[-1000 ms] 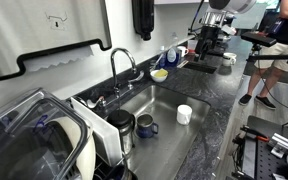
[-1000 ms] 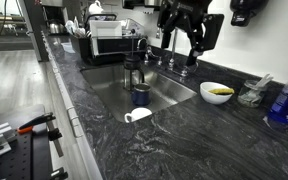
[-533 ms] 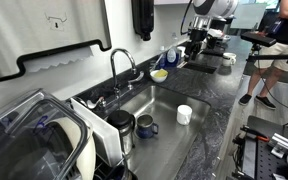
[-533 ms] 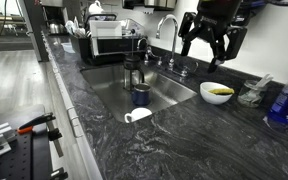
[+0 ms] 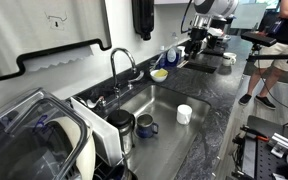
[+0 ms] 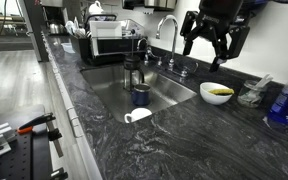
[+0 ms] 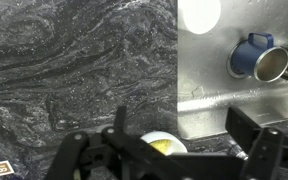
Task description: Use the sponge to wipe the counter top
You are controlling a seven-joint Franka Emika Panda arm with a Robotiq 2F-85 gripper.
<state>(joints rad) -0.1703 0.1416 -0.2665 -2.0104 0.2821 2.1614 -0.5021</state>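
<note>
The yellow sponge (image 6: 220, 91) lies inside a small white bowl (image 6: 206, 97) on the dark veined counter top (image 6: 184, 140), just beside the sink. In the wrist view the sponge (image 7: 162, 146) shows in the bowl (image 7: 147, 137) between my fingers. My gripper (image 6: 214, 52) hangs open and empty above and behind the bowl, well clear of it. It also shows in an exterior view (image 5: 194, 45), beyond the bowl (image 5: 159, 75). The counter top (image 7: 74, 60) fills the left of the wrist view.
A steel sink (image 6: 169, 90) holds a tipped white cup (image 6: 137, 116), a blue mug (image 6: 141, 96) and a French press. The faucet (image 6: 167, 30) stands behind it. A blue bottle (image 6: 284, 100) and a clear container stand beside the bowl. A dish rack (image 5: 44, 140) and a person (image 5: 274, 50) are nearby.
A second ago my gripper was to one side of the bowl; it has moved sideways to above the bowl, staying open. It has hardly moved in the last half second.
</note>
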